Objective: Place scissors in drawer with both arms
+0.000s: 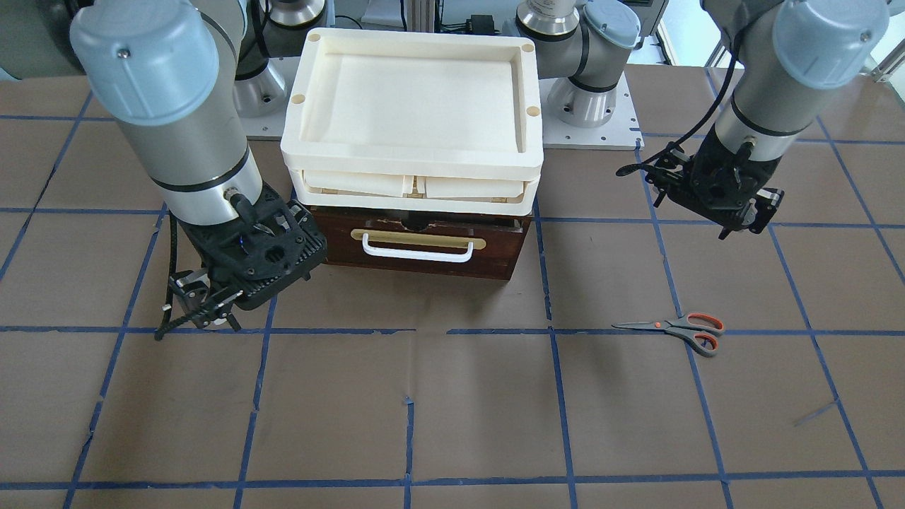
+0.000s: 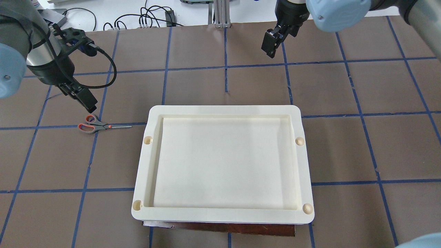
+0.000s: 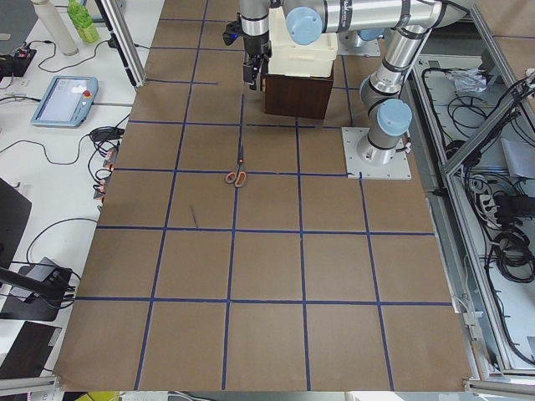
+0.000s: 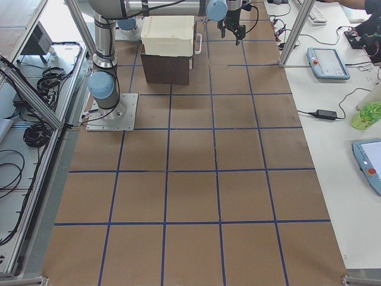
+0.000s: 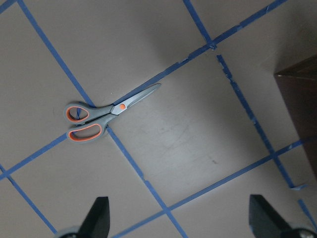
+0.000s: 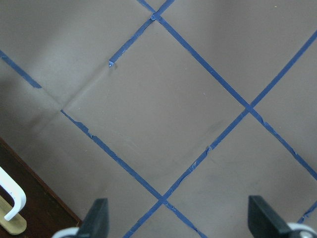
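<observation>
When checked from overhead, found the scissors [image 2: 105,126] flat on the bench [image 2: 344,148], on the robot's left side, blades closed. Noted them lying along a blue tape line [image 2: 41,128], tips toward the cream trays [image 2: 220,110], orange-lined handles away. Judged them well apart from the drawer [image 1: 339,247], outside it.

Saw the left tool [image 5: 179,218] hanging over the bench near the handles (no contact with them), jaws spread wide, nothing gripped. Caught the whole pair of scissors in the left wrist view, ahead of the two black fingertips [image 5: 99,213].

Found the right tool [image 6: 179,218] over on the robot's right, likewise above the bench, jaws wide and holding nothing. Picked up only brown bench cover, tape lines and one end of the white bar handle [image 6: 19,198] in its wrist view.

Recorded the drawer as looking shut (front-facing view): dark brown front, brass plate [image 1: 424,239], handle across it. Logged the cream trays stacked on top of the wooden unit, right tool near the drawer's front corner.
</observation>
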Action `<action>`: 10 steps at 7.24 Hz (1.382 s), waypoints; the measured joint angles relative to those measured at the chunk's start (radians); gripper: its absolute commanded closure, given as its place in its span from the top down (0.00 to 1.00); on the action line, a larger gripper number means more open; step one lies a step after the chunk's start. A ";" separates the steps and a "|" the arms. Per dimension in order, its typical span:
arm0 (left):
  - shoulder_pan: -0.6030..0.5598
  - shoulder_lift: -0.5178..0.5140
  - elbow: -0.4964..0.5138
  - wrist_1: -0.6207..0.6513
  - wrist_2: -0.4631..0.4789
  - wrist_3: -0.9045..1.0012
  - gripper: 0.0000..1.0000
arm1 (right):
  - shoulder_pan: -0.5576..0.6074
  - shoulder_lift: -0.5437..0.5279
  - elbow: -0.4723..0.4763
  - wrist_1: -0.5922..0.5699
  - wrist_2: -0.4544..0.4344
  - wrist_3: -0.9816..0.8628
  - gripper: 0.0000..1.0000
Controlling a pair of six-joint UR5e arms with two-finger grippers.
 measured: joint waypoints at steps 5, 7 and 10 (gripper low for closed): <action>0.083 -0.186 -0.115 0.322 0.013 0.577 0.99 | 0.058 0.078 0.051 0.112 0.165 -0.203 1.00; 0.097 -0.241 -0.176 0.494 0.006 0.748 0.99 | 0.059 0.089 0.072 0.132 0.199 -0.248 1.00; 0.151 -0.308 -0.226 0.610 -0.054 0.909 0.96 | 0.059 0.106 0.105 0.144 0.231 -0.257 1.00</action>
